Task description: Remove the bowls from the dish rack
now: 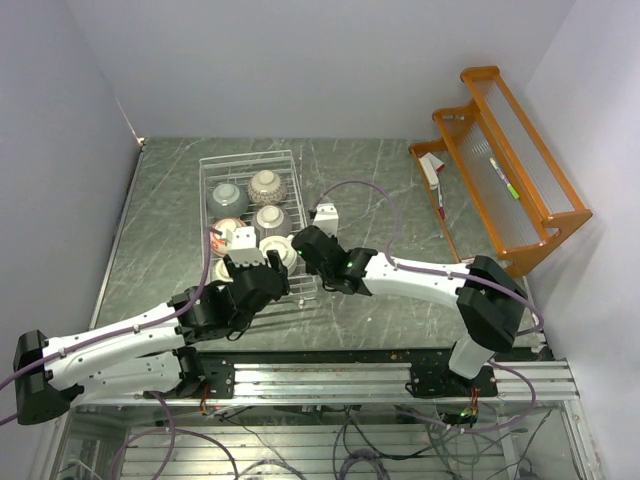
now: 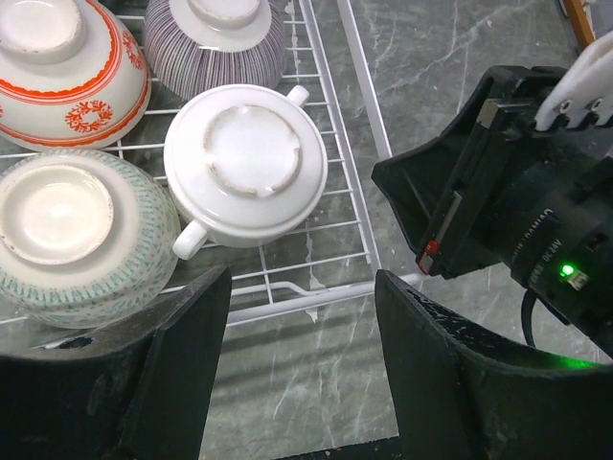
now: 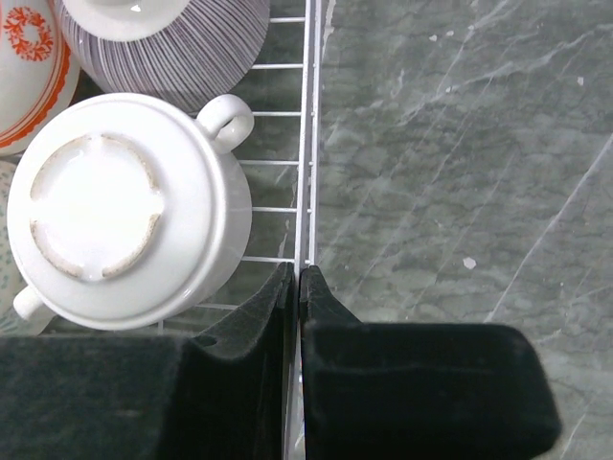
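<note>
The white wire dish rack (image 1: 205, 165) stands left of centre and holds several upturned bowls. A cream bowl with two small handles (image 3: 115, 206) sits in its near right corner, beside a striped bowl (image 3: 168, 38) and an orange-patterned one (image 2: 67, 67). A teal-patterned bowl (image 2: 72, 235) lies at the near left. My right gripper (image 3: 297, 273) is shut on the rack's right side wire (image 3: 311, 144), just right of the cream bowl (image 2: 245, 163). My left gripper (image 2: 302, 316) hangs open over the rack's near edge (image 2: 316, 299), holding nothing.
An orange wooden shelf rack (image 1: 505, 165) stands at the back right, with a small white and red item (image 1: 433, 170) at its foot. The table just right of the dish rack is bare. Grey walls close in the table's back and left.
</note>
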You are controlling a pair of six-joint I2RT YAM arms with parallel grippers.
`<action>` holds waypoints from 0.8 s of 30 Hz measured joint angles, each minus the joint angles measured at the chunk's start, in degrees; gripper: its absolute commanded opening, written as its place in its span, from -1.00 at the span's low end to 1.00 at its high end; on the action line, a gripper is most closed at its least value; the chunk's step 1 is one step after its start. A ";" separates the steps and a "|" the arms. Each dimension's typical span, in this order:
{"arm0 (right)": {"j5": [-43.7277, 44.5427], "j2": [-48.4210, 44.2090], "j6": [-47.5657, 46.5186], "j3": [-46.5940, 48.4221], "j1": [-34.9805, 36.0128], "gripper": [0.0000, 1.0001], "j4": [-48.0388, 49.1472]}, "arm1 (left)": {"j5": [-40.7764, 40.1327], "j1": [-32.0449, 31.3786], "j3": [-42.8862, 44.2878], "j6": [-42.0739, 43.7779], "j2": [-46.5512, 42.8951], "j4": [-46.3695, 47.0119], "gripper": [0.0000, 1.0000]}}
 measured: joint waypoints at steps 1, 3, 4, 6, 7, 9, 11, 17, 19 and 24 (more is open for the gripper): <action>0.13 0.46 -0.26 0.44 -0.02 -1.00 0.04 | -0.07 0.00 0.00 -0.13 -0.31 -0.20 0.44; 0.31 1.53 -0.79 1.55 -0.13 -1.00 0.04 | -0.42 0.00 -0.02 -0.35 -1.18 -0.83 0.44; 0.35 2.01 -1.03 2.10 -0.22 -1.00 0.04 | -0.59 0.00 -0.02 -0.46 -1.66 -1.09 0.44; 0.28 2.80 -1.33 2.89 -0.31 -1.00 0.26 | -0.87 0.00 -0.02 -0.63 -2.47 -1.42 0.43; 0.15 3.06 -1.42 3.06 -0.37 -1.00 0.57 | -0.98 0.00 -0.02 -0.76 -2.99 -1.68 0.43; -0.09 3.21 -1.49 3.08 -0.44 -0.87 1.09 | -1.25 0.00 -0.07 -0.92 -3.72 -2.14 0.43; -0.35 3.21 -1.49 3.04 -0.50 -0.64 1.22 | -1.36 0.00 -0.11 -1.18 -4.28 -2.47 0.44; -2.51 2.45 -0.55 1.05 -0.59 -0.14 4.52 | -1.88 0.00 -0.37 -1.70 -4.28 -2.89 0.48; -2.82 1.16 -0.48 -0.17 -0.61 -0.11 4.94 | -2.05 0.00 -0.37 -1.99 -4.00 -3.10 0.48; -3.08 -3.21 -0.13 -3.39 -0.76 -0.07 4.74 | -2.34 0.00 -0.33 -2.64 -2.93 -4.68 0.49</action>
